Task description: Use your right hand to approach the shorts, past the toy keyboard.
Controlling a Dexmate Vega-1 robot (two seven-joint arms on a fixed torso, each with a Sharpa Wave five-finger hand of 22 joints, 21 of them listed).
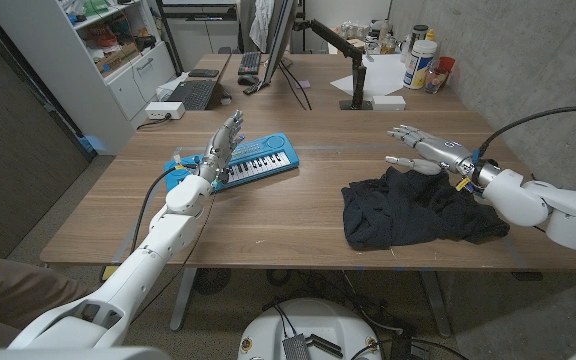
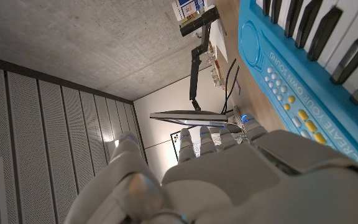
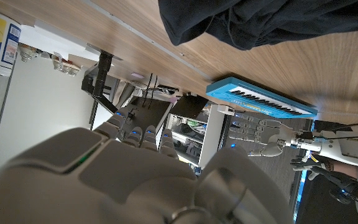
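Two hands out over the wooden surface (image 1: 298,210), both empty.
Right hand (image 1: 415,144) hovers with fingers spread, holding nothing; dark shorts (image 1: 413,206) lie crumpled just beneath and in front of it. Left hand (image 1: 224,140) is held level, fingers forward, loosely apart, beside the blue toy keyboard (image 1: 250,162), well apart from the right hand.

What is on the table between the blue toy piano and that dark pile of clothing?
Nothing: in the head view only bare wooden table lies between the toy keyboard and the shorts.
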